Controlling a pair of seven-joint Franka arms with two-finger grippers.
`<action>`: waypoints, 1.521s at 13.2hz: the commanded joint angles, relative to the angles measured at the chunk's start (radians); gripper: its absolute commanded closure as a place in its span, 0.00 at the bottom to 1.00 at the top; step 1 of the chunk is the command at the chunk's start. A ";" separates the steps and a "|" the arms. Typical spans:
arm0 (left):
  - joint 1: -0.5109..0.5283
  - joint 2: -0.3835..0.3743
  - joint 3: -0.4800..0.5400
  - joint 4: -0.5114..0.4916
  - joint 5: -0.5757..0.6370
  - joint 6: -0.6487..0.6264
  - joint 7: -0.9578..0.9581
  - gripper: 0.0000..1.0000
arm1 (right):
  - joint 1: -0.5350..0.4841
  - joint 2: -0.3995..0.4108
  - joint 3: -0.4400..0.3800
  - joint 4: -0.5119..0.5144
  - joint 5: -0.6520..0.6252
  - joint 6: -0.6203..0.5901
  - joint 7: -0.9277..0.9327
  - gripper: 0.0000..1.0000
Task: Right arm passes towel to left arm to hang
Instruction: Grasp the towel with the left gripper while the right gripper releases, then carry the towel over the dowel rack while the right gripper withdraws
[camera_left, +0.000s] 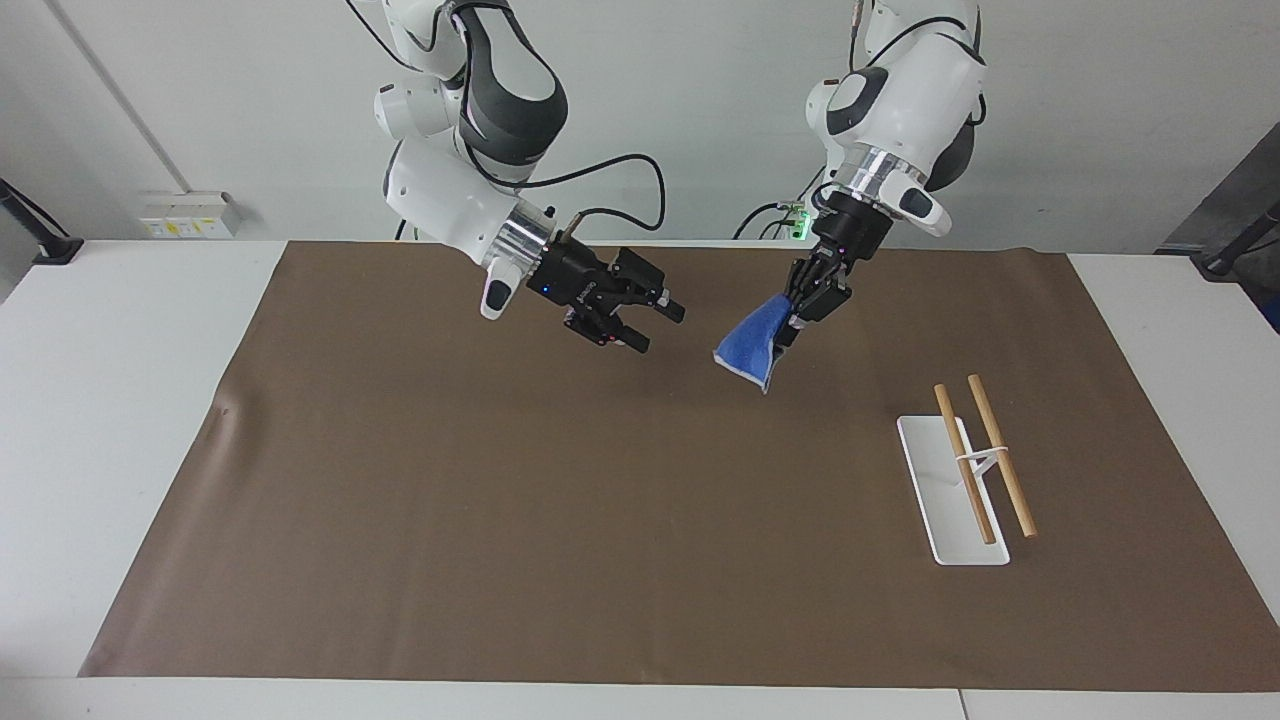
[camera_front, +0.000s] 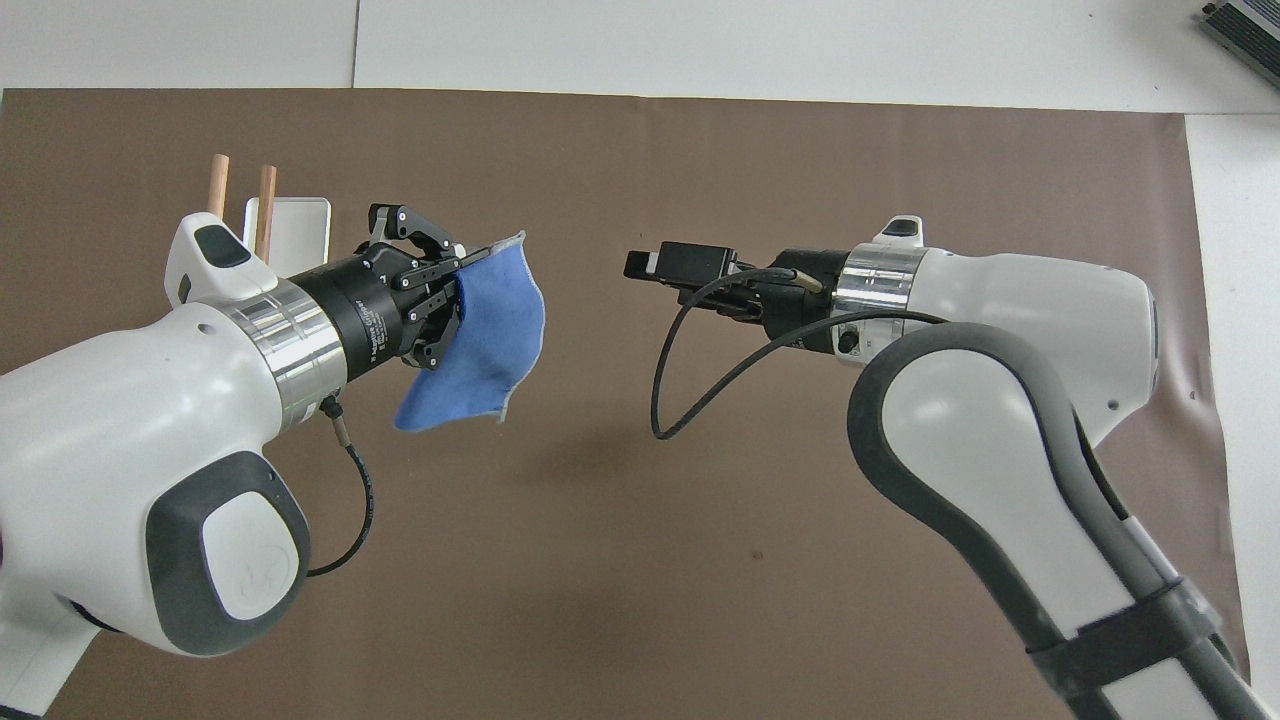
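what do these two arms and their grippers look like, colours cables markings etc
Both arms have glossy white rounded shells with dark grey joint caps, and each ends in a polished silver wrist ring. The left gripper and right gripper are black with linked two-finger mechanisms. A black cable loops from each wrist, the right arm's longer. The left gripper's body carries small white lettering, and the right arm's forearm has a black band.
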 joint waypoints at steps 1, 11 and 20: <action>0.009 0.009 -0.005 0.014 -0.005 -0.004 0.018 1.00 | -0.042 0.006 0.002 -0.008 -0.318 0.011 0.075 0.00; 0.150 0.003 -0.005 -0.031 -0.005 0.005 0.263 1.00 | -0.289 -0.020 -0.003 0.180 -1.027 -0.469 0.219 0.00; 0.368 0.087 -0.005 -0.046 -0.008 0.161 0.386 1.00 | -0.284 -0.049 -0.078 0.397 -1.033 -0.773 0.219 0.00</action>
